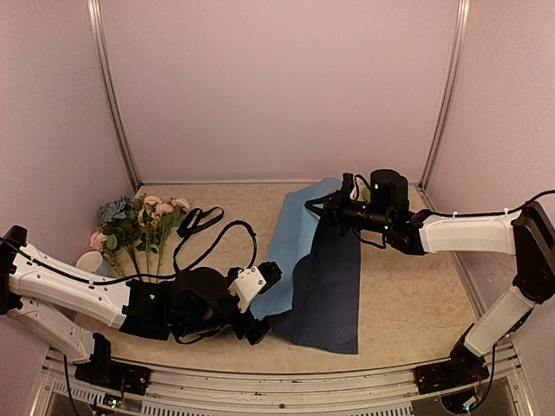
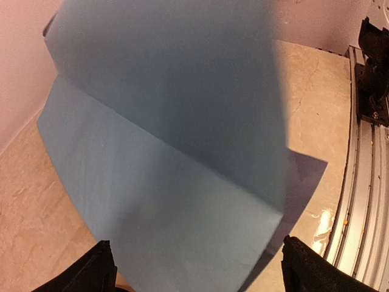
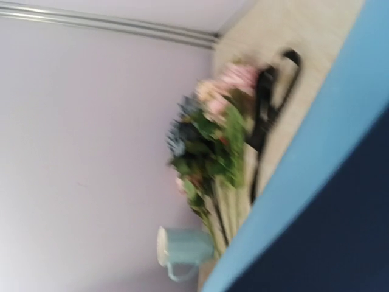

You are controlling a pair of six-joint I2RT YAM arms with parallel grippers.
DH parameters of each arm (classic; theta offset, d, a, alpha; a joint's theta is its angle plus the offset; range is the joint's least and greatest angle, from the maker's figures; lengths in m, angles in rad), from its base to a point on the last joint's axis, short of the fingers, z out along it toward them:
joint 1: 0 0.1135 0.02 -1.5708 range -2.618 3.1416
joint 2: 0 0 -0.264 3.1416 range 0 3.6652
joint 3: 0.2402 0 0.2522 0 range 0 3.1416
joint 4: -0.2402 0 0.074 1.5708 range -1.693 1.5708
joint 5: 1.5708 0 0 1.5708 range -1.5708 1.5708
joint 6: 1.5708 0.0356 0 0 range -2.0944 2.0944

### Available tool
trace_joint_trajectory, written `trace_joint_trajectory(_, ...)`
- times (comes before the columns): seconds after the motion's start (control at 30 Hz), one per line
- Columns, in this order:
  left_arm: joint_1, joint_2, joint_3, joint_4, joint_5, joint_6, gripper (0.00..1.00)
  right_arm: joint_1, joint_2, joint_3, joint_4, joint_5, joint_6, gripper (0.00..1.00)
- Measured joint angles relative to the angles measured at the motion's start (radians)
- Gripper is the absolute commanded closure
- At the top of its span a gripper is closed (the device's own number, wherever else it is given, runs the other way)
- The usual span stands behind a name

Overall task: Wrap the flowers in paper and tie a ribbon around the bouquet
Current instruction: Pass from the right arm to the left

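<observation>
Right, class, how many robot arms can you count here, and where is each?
2. The left arm reaches from the near left to the near edge of the paper; the right arm comes from the right, gripping its lifted far side. None appears hidden.

One thin rectangular paper sheet (image 1: 325,286), light blue on one face and dark navy on the other. One bunch of pink and blue-grey flowers (image 1: 139,221) with green stems. One long, floppy black ribbon (image 3: 264,112). One small pale mint jug (image 3: 182,246). Two white-and-black robot arms: left arm (image 1: 78,290), right arm (image 1: 468,232).
</observation>
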Motion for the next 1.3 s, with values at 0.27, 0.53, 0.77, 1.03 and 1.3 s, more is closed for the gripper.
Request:
trace_joint_trajectory(0.27, -0.093, -0.013, -0.030, 0.033, -0.174, 0.117, 0.01, 0.076, -0.106, 0.106, -0.080, 0.200, -0.099, 1.00)
trace_joint_trajectory(0.53, -0.056, -0.113, -0.096, 0.253, -0.328, 0.118, 0.05, 0.122, -0.151, 0.121, -0.129, 0.305, -0.180, 1.00)
trace_joint_trajectory(0.77, 0.154, -0.238, -0.119, 0.321, -0.148, 0.049, 0.21, 0.128, -0.162, 0.123, -0.168, 0.331, -0.234, 1.00)
trace_joint_trajectory(1.03, 0.155, -0.100, -0.031, 0.302, -0.010, 0.084, 0.68, 0.129, -0.171, 0.137, -0.192, 0.331, -0.268, 1.00)
trace_joint_trajectory(1.3, 0.202, -0.041, 0.031, 0.281, 0.082, 0.001, 1.00, 0.126, -0.185, 0.146, -0.243, 0.337, -0.337, 0.72)
